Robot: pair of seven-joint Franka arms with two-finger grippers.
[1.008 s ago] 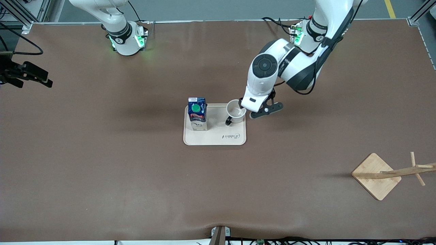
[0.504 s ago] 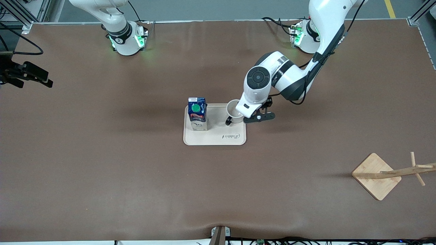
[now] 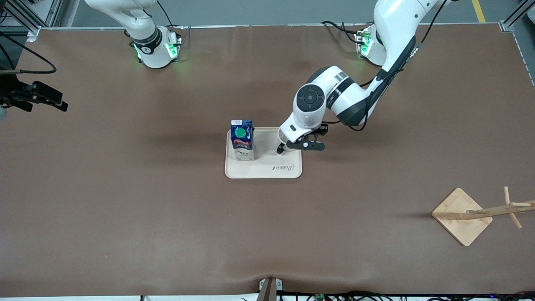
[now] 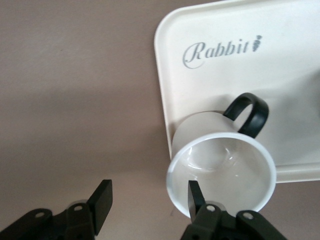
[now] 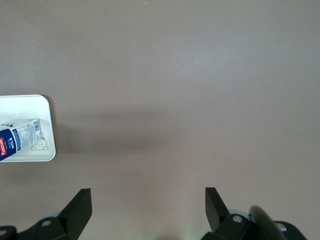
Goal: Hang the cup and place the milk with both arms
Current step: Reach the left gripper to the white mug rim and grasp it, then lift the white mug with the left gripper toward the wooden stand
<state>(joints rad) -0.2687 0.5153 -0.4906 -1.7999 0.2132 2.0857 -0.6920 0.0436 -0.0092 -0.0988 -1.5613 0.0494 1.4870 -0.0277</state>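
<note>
A: From the front view, our left tool has come down over the cup at the corner of the tray toward the left arm's end, on the tray's edge farther from the front camera. A second ago it stood just off that edge with the cup fully in sight; now the wrist hides most of it.

B: The milk stands upright at the tray's other end, untouched. The wooden rack sits near the desk's corner at the left arm's end, nearer the camera, well apart from the tray.

A: In the left wrist view, our tool straddles the cup's wall: one finger dips inside the rim, the other stands outside. They are apart and not yet clamped, though they have been narrowing.

B: So we judge the pinch on the rim comes next, then the lift toward the rack.

A: In the right wrist view, our right tool is spread wide over bare desk, waiting; the milk shows at the edge.
</note>
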